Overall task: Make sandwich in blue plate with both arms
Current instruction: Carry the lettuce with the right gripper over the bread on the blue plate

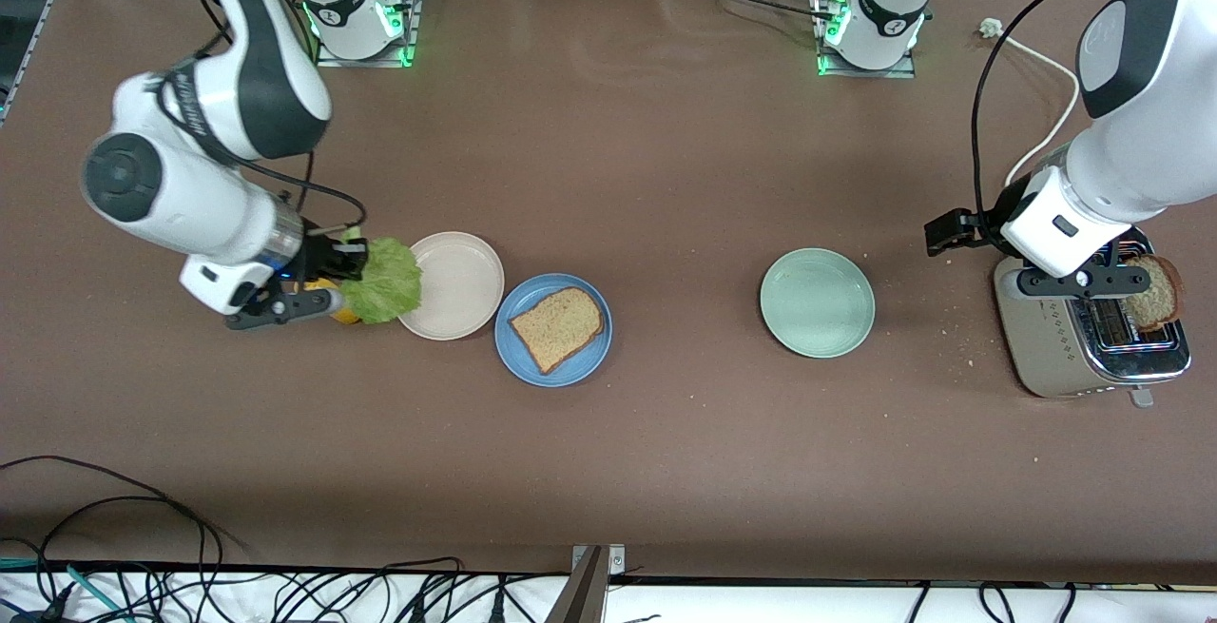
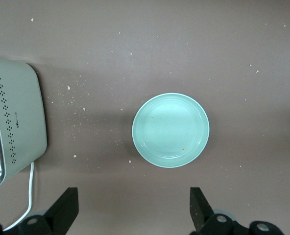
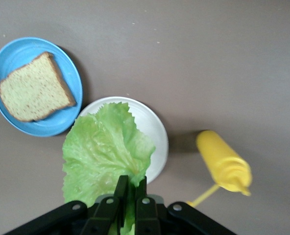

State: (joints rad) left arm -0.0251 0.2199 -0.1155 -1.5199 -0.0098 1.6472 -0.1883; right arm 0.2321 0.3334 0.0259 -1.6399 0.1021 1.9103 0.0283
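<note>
The right gripper (image 3: pixel 130 191) has its jaws closed on the stem edge of the lettuce leaf (image 1: pixel 385 281), so the leaf hangs free and spreads over the rim of the beige plate (image 1: pixel 466 266). It is held at one edge, I think, so that it can be laid flat on the bread slice (image 1: pixel 558 326). This slice lies alone in the blue plate (image 1: pixel 518 357), which touches the beige plate, just past the leaf's free end from these jaws. A yellow bottle (image 3: pixel 224 161) stands on the bench beside them.

The left gripper (image 2: pixel 132 210) has its jaws wide open and empty, up over the toaster (image 1: pixel 1074 347), where a second slice (image 1: pixel 1155 292) stands in the slot. The mint-green plate (image 2: pixel 170 129) sits on the bench ahead of these jaws, empty.
</note>
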